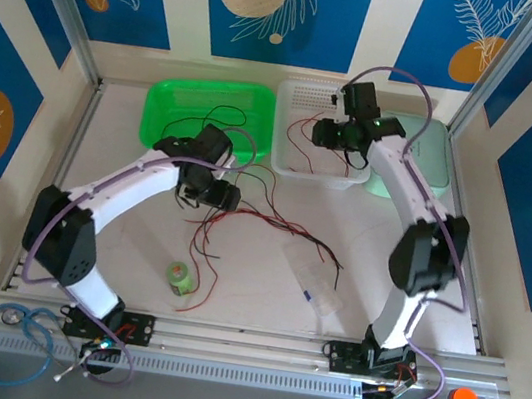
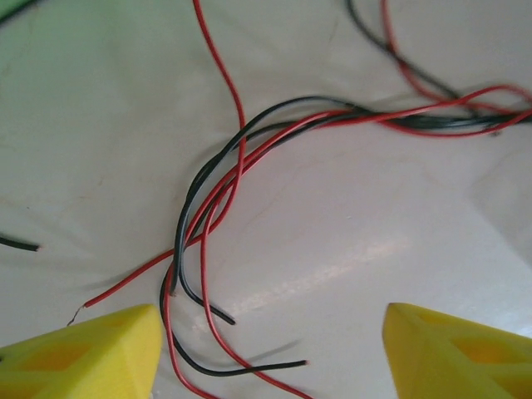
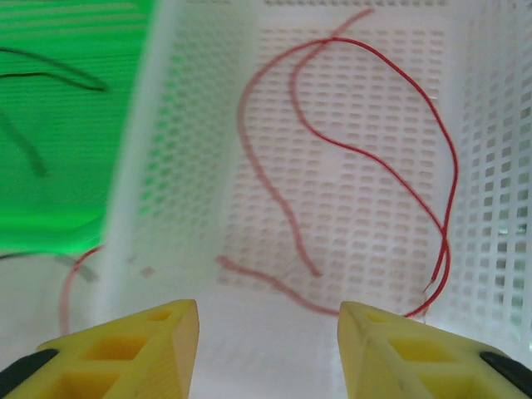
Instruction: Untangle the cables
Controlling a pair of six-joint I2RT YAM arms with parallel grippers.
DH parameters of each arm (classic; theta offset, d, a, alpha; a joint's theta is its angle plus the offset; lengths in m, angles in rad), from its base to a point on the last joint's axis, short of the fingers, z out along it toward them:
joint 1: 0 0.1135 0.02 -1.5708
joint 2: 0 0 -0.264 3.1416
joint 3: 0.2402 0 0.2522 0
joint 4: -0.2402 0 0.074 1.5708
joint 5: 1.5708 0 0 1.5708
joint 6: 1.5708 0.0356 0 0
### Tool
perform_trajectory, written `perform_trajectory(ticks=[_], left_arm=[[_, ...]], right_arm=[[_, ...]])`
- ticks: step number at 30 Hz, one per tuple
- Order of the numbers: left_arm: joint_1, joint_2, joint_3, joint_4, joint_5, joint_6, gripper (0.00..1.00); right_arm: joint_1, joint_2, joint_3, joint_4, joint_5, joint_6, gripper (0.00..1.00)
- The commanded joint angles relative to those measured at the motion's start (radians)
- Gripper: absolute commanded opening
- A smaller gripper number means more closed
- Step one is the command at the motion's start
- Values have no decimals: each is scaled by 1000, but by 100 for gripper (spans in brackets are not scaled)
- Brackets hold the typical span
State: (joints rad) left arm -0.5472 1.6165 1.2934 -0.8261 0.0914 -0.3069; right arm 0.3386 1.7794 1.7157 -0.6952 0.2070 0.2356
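Observation:
A tangle of thin red and black cables [image 1: 262, 224] lies on the white table at the centre. My left gripper [image 1: 221, 195] hovers over its left part. In the left wrist view the bundle [image 2: 241, 158] curves down between the yellow fingers [image 2: 91, 353], and loose cable ends lie on the table under the left gripper [image 2: 270, 357], which is open and holds nothing. My right gripper [image 1: 329, 137] is above the white basket [image 1: 302, 99]. In the right wrist view it [image 3: 268, 349] stands open and empty, with red cables [image 3: 366, 150] lying on the basket floor.
A green tray [image 1: 175, 104] left of the basket holds black cables [image 1: 213, 115]. A small green bottle [image 1: 179, 278] and a clear plastic bag [image 1: 315, 273] lie nearer the front. A pale green box [image 1: 425, 154] stands right of the basket.

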Motion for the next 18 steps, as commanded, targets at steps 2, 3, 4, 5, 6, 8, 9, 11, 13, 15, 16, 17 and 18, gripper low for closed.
perform_trajectory(ticks=[2,3,4,5,6,8,9,11,13,15,16,17,18], left_arm=[[10,99,-11,43,-28,6,66],[11,127,-6,51,-40,3,65],[12,154,1,51,-60,2,64],[12,175,8,48,-78,2,62],[12,194,12,47,-91,0,62],[12,218,12,53,-117,0,61],[12,226,11,56,-130,1,61],[12,240,13,59,-165,2,56],[12,247,17,67,-192,4,50],[12,245,20,82,-200,6,34],[11,242,22,88,-199,6,25],[11,238,26,91,-196,4,15],[10,232,30,93,-194,4,6]], right_arm=[[25,-184,-159,31,11,27,49],[27,-228,-202,35,8,36,49],[28,-267,-242,37,5,47,49],[30,-310,-280,37,2,58,48],[30,-344,-304,37,-1,65,48],[30,-418,-369,35,1,84,49],[30,-447,-395,33,3,92,49],[30,-512,-452,27,5,112,48],[30,-569,-499,19,5,134,48],[32,-622,-542,13,3,158,48],[31,-649,-565,9,2,170,48],[31,-671,-584,7,-2,184,48],[34,-687,-597,5,-9,192,48]])
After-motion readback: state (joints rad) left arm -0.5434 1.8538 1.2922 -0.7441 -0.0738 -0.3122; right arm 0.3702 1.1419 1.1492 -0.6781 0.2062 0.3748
